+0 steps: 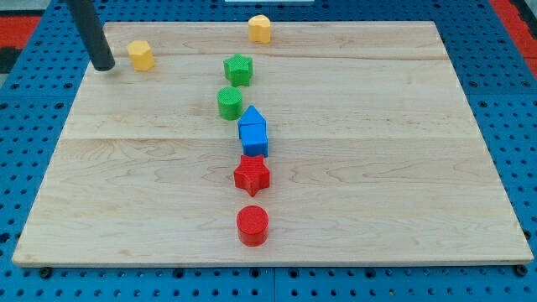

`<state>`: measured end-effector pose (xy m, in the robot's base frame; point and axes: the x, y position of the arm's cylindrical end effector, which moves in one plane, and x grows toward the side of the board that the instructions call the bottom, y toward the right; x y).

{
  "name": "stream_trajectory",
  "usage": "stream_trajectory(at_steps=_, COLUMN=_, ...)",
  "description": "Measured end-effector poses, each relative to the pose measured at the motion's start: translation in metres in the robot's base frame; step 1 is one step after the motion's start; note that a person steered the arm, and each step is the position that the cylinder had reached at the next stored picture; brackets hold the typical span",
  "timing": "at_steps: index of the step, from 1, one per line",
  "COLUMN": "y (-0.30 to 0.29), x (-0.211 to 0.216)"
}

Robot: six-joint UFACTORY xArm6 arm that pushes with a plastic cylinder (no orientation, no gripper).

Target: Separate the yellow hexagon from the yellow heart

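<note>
A yellow hexagon [141,55] lies near the top left of the wooden board [377,168]. A yellow heart [260,28] lies at the board's top edge, well to the right of the hexagon. The two are far apart. My tip [104,66] rests on the board just left of the yellow hexagon, with a small gap between them. The dark rod rises from it toward the view's top left.
A column of blocks runs down the middle: a green star [238,69], a green cylinder [230,102], a blue pointed block [252,117] touching a blue cube [253,139], a red star [251,174] and a red cylinder [252,225]. Blue pegboard [503,50] surrounds the board.
</note>
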<state>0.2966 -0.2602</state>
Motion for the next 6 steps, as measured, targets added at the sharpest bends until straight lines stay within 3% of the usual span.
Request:
stream_trajectory(at_steps=2, y=0.057, x=-0.018)
stream_trajectory(at_steps=4, y=0.047, x=0.004)
stream_trajectory(at_steps=6, y=0.126, x=0.009)
